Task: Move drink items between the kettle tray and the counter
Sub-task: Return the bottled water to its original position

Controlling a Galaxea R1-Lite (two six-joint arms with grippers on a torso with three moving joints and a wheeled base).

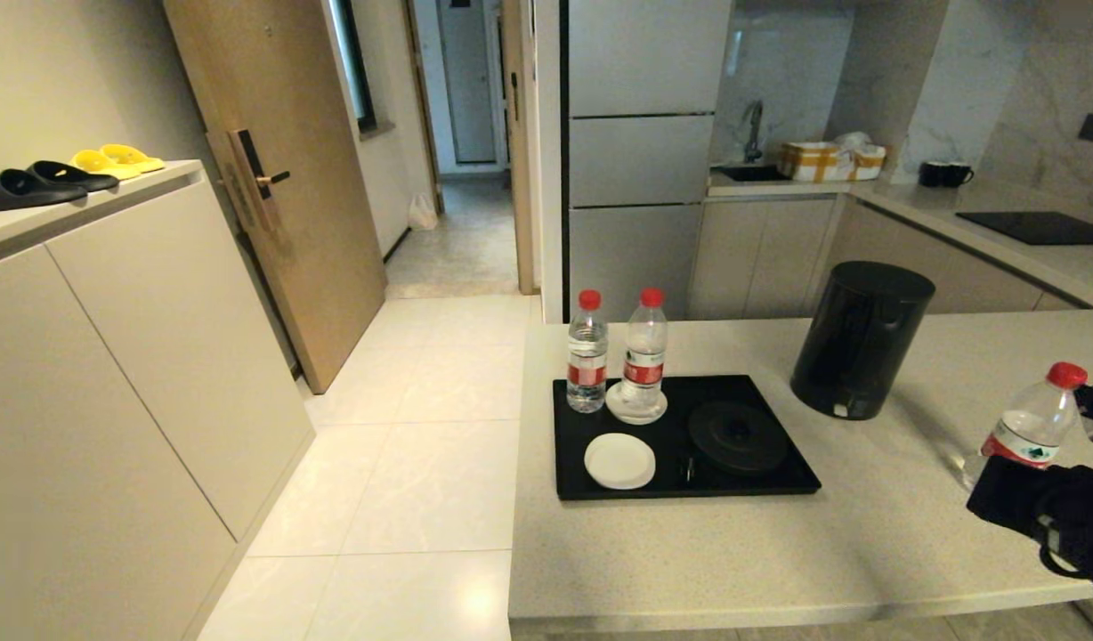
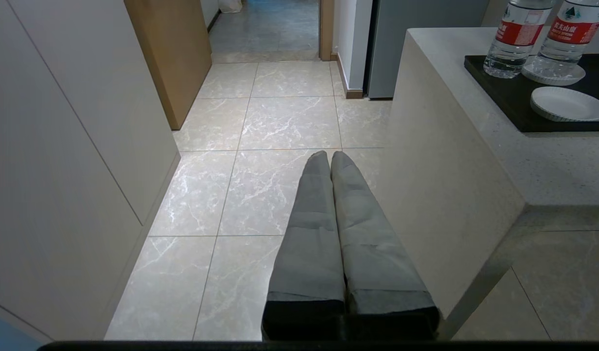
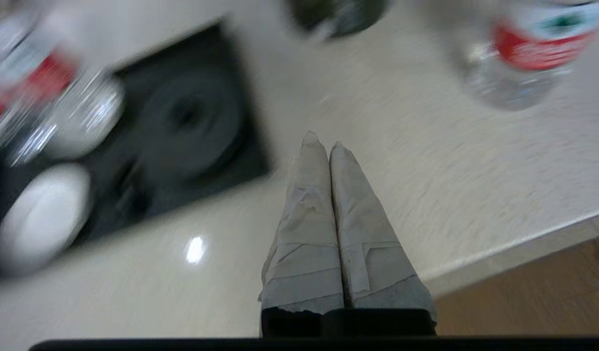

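Observation:
The black kettle tray (image 1: 689, 488) lies on the beige counter (image 1: 733, 552). On its back left stand two red-capped water bottles (image 1: 587, 356), the right one (image 1: 644, 356) on a white saucer. The round kettle base (image 1: 738, 436) on the tray is bare. The black kettle (image 1: 862, 338) stands on the counter right of the tray. A third bottle (image 1: 1027, 427) is at the counter's far right, just behind my right arm (image 1: 1045, 516). My right gripper (image 3: 324, 141) is shut and empty above the counter, apart from that bottle (image 3: 529, 53). My left gripper (image 2: 329, 156) hangs shut and empty over the floor beside the counter.
An empty white saucer (image 1: 619, 461) sits at the tray's front left. The counter's front edge (image 3: 524, 248) is close under my right gripper. A cream cabinet with slippers (image 1: 66, 174) lines the left. Black mugs (image 1: 945, 174) and a hob (image 1: 1036, 227) are at the back right.

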